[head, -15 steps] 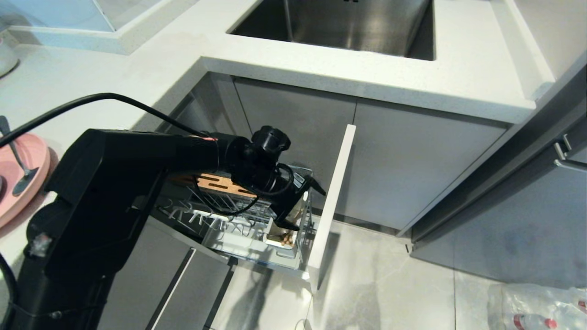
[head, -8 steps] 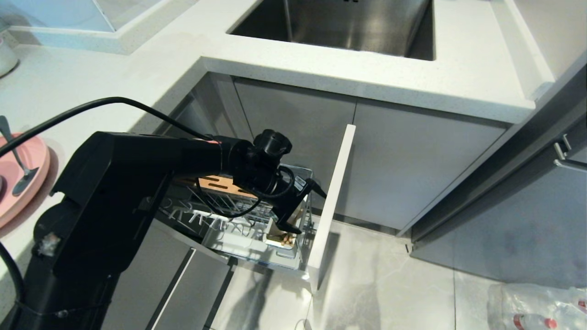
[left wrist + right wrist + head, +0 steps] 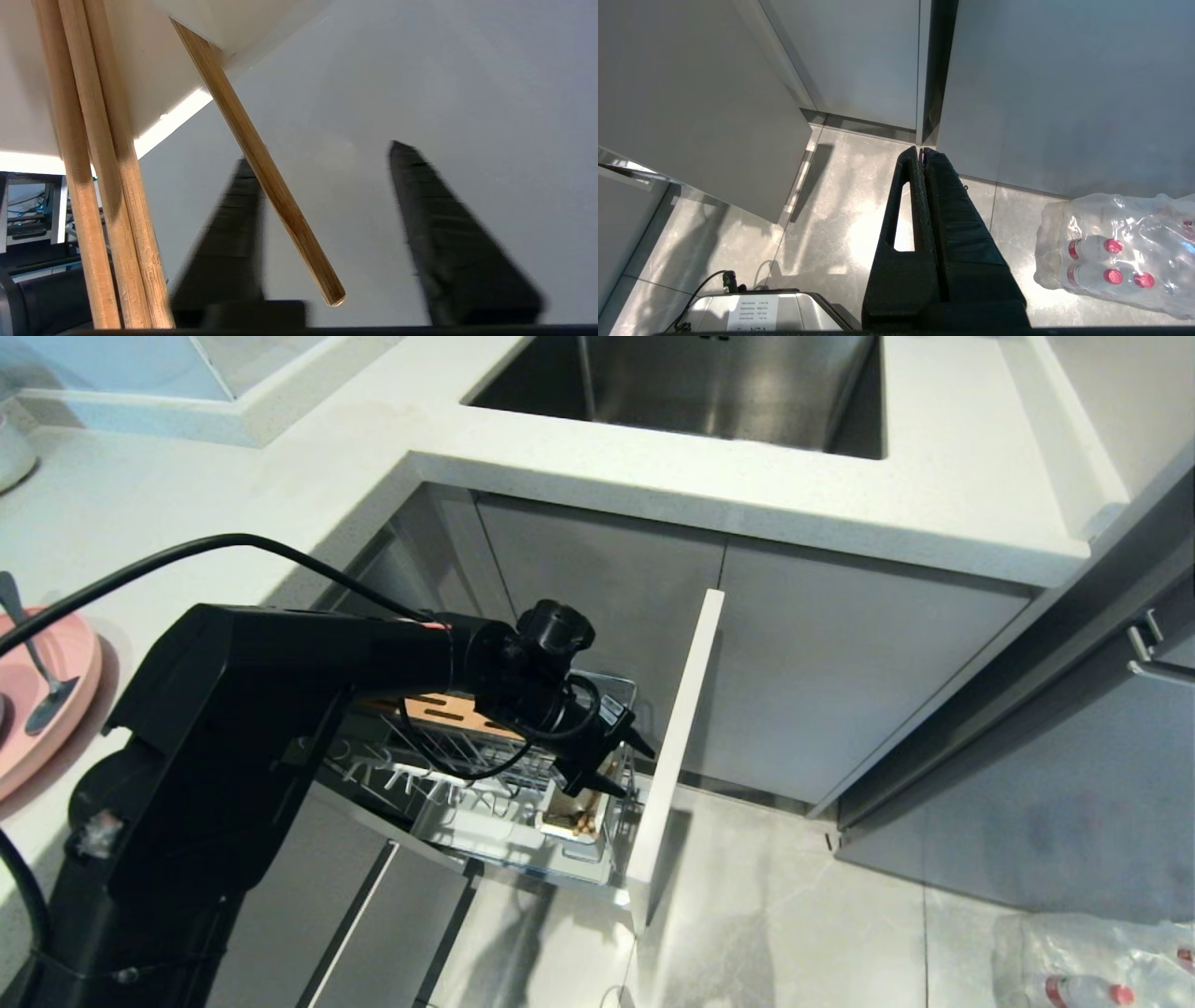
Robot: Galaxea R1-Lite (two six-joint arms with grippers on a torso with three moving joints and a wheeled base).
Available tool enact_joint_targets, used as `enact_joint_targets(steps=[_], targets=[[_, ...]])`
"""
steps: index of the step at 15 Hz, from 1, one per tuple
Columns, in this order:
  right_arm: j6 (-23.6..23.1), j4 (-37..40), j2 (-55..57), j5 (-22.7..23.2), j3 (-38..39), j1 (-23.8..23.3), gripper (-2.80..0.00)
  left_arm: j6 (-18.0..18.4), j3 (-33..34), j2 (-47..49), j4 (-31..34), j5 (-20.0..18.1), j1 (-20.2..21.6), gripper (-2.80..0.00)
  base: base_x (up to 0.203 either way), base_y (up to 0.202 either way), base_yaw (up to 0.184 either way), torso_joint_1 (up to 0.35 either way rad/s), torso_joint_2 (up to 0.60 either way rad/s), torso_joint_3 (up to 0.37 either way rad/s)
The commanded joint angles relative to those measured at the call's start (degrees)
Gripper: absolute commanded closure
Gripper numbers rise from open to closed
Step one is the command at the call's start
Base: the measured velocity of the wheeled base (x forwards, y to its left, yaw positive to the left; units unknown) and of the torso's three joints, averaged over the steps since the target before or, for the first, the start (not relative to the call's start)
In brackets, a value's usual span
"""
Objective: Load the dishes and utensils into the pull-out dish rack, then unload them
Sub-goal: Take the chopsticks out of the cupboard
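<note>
The pull-out dish rack point(image 3: 485, 775) stands open below the counter, with its wooden strip point(image 3: 448, 711) and front panel point(image 3: 677, 747). My left gripper point(image 3: 624, 767) hangs over the white utensil cup point(image 3: 568, 819), which holds wooden chopsticks point(image 3: 583, 821). In the left wrist view one chopstick point(image 3: 261, 163) leans between the fingers of the left gripper point(image 3: 322, 154), close to one finger point(image 3: 233, 224); the jaws stand apart and do not clamp it. More chopsticks point(image 3: 93, 186) stand to the side in the cup point(image 3: 243, 23). A pink plate point(image 3: 56, 728) with a silver utensil point(image 3: 33, 658) lies on the counter at far left. My right gripper point(image 3: 920, 150) is shut and empty over the floor.
The sink point(image 3: 691, 383) sits in the white counter point(image 3: 934, 476) above the rack. Grey cabinet doors point(image 3: 840, 672) stand behind the rack. A shrink-wrapped pack of water bottles point(image 3: 1120, 252) lies on the floor at the right.
My left arm has shifted slightly right and lower over the utensil cup. Its fingers have drawn closer together around the leaning chopstick. The right arm has not moved.
</note>
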Motion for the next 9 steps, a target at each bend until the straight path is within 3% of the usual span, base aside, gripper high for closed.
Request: enact_joint_targets(steps=[1,9], targets=[[0.0,0.0,0.0,0.0,0.0,0.0,0.0,-0.4,0.0,-0.1,0.2,-0.1,-0.1,0.0,0.0,0.0,0.0,0.0,0.0,0.0],[0.0,0.0,0.0,0.0,0.0,0.0,0.0,-0.5,0.0,-1.9,0.4,0.0,-0.4,0.0,0.0,0.0,0.0,0.0,0.0,0.0]])
